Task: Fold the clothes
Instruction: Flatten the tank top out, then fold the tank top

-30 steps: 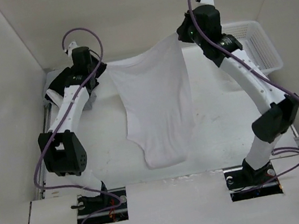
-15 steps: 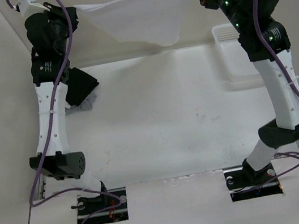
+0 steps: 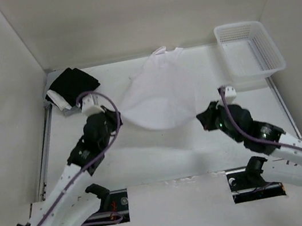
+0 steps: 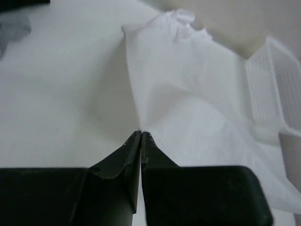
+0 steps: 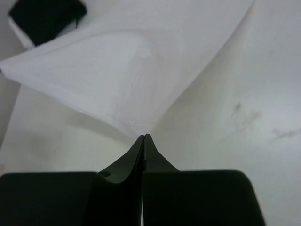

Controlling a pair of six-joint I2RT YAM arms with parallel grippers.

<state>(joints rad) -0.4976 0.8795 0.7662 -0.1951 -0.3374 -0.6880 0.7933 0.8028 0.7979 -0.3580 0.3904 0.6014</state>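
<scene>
White thin fabric, the clothes (image 3: pixel 159 91), runs from both sets of fingers out to the far side of the worktop (image 3: pixel 164 157). Its far end is bunched well beyond the fingertips. The left fingers (image 4: pixel 130 157) are pressed fully together, and a corner of the cloth tapers right into their tips. The right fingers (image 5: pixel 135 157) are the same, fully closed with the opposite corner pinched at the tips. Between the two grips the near edge sags in a curve and looks well off the surface; a shadow shows under it.

The dark clothes pile (image 3: pixel 68 83) sits beyond and outboard of the left fingers, apart from the white cloth. The basket (image 3: pixel 250 44) is beyond and outboard of the right fingers, not touching the cloth either.

Step, as a judgement: spreading the garment flat, no fold made yet. The next move likely calls for both grips to stay level and taut so the sag goes. Then lay the near edge down flat, or carry it forward over the body for a first fold. Uneven pull would skew the thin cloth.
</scene>
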